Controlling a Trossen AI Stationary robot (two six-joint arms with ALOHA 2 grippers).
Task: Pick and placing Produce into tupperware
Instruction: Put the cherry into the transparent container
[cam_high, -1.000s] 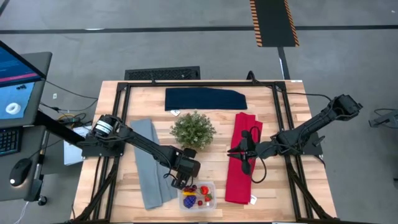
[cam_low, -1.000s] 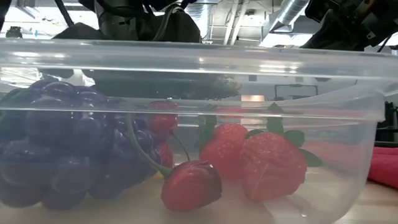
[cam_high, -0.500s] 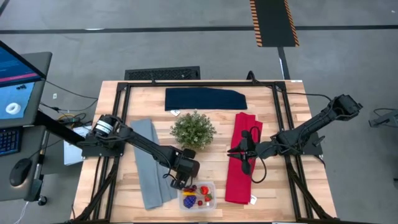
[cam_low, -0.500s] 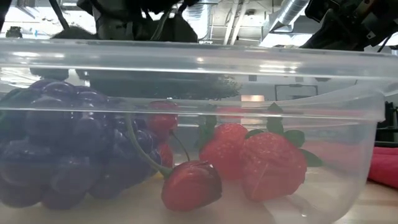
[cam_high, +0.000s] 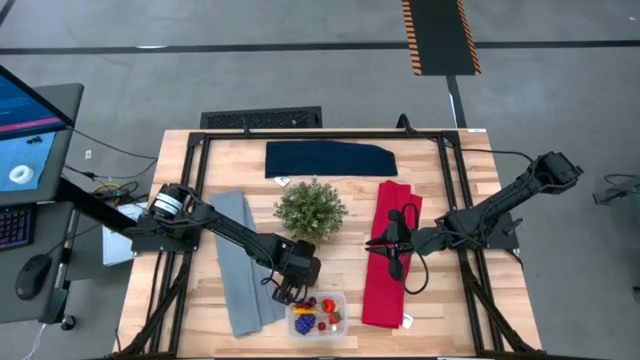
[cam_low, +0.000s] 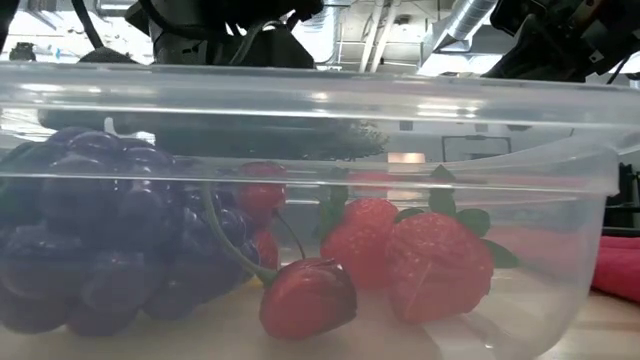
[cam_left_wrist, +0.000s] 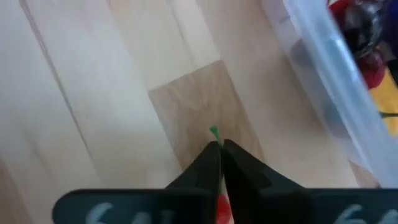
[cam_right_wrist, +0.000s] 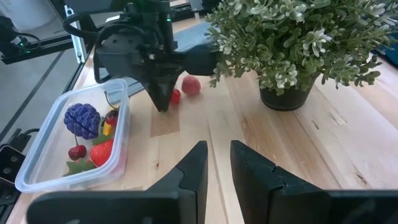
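The clear tupperware (cam_high: 318, 315) stands near the table's front edge. It holds a purple grape cluster (cam_right_wrist: 82, 118), strawberries (cam_low: 440, 265), a cherry (cam_low: 308, 297) and a yellow piece (cam_right_wrist: 107, 129). My left gripper (cam_left_wrist: 221, 146) points steeply down just left of its far corner and is shut on a small red fruit with a green tip (cam_left_wrist: 214, 131). Another pale red fruit (cam_right_wrist: 191, 85) lies on the wood beyond it, toward the plant. My right gripper (cam_right_wrist: 219, 155) hovers open over the red cloth (cam_high: 390, 255), with nothing between its fingers. My left gripper pinches the small red fruit between its two fingers, coming from above and slanting down. Red (cam_left_wrist: 221, 208) shows in the slit between the fingers, and the green tip pokes out past their ends. The fingertips (cam_right_wrist: 163, 107) are close above the wood; whether the fruit touches the table I cannot tell.
A bushy green potted plant (cam_high: 311, 208) stands mid-table, just beyond the left gripper. A grey cloth (cam_high: 243, 265) lies to the left and a dark blue cloth (cam_high: 330, 158) at the far side. Bare wood lies between the plant and the tupperware.
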